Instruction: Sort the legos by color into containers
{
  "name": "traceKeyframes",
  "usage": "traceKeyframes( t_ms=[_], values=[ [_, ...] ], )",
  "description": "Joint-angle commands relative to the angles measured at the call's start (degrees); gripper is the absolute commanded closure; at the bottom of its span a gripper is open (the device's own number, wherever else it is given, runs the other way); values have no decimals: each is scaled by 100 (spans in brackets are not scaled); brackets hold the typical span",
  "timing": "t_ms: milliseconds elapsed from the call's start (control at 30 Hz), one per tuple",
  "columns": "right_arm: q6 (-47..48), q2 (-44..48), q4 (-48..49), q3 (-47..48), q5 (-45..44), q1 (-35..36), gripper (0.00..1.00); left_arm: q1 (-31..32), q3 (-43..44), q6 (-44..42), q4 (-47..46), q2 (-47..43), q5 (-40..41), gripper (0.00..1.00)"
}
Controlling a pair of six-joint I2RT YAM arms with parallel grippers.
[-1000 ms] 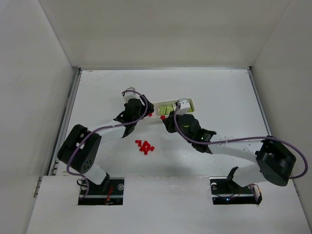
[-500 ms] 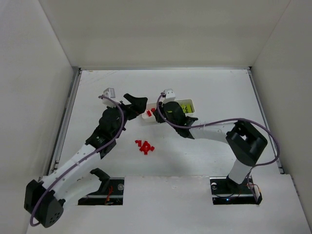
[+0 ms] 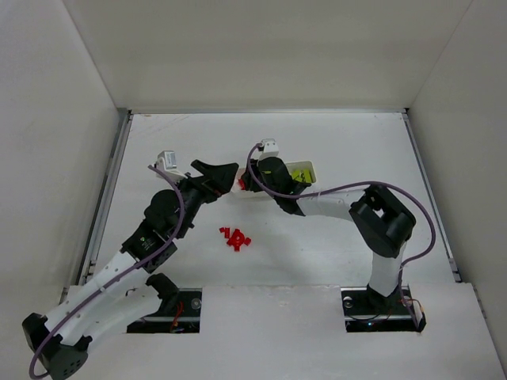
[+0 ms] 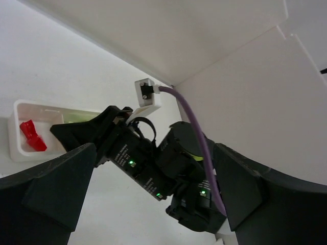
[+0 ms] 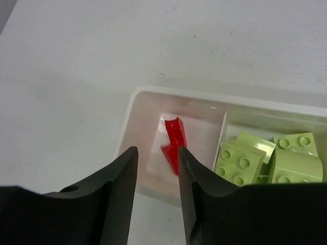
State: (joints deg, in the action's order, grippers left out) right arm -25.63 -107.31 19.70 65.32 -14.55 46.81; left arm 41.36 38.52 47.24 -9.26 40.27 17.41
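Note:
The white tray (image 3: 311, 165) lies mid-table, mostly hidden under my right arm. My right gripper (image 3: 246, 184) hovers over its left end. In the right wrist view that gripper (image 5: 157, 159) is open and empty, just above a red lego (image 5: 174, 143) lying in the left compartment of the tray (image 5: 137, 96). Yellow-green legos (image 5: 265, 158) fill the compartment beside it and show in the top view (image 3: 299, 174). A pile of red legos (image 3: 235, 237) lies on the table nearer the arms. My left gripper (image 3: 229, 176) is wide open and empty, left of the tray, with the right gripper lower down to its right.
The left wrist view shows the tray's left end (image 4: 15, 109) with the red lego (image 4: 31, 137) and the right arm's purple cable (image 4: 196, 138). White walls close the table (image 3: 356, 142) at the back and both sides.
My left arm has risen. My right gripper has moved left along the tray to its left end, where a red lego already lay.

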Motion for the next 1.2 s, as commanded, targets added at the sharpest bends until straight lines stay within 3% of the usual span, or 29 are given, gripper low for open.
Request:
traceKeyframes(
  t_ms=[0,233,700,867,1000,1167],
  values=[
    [-39,-1,165,244,-48,8,55,51,375,162,-129,-247,70,0],
    [-21,315,156,69,-75,87,51,87,323,162,-296,-379,26,0],
    [119,1528,192,-1250,-699,1089,49,227,489,207,-639,-11,-501,0],
    [119,1625,139,-1258,-725,1159,49,254,183,171,-718,-344,-317,0],
    [242,1853,60,-1399,-778,1326,56,26,-187,31,-227,-722,-265,0],
    [348,2345,-125,-1934,-813,1563,71,-519,-266,-22,1336,-652,-299,0]
  ],
)
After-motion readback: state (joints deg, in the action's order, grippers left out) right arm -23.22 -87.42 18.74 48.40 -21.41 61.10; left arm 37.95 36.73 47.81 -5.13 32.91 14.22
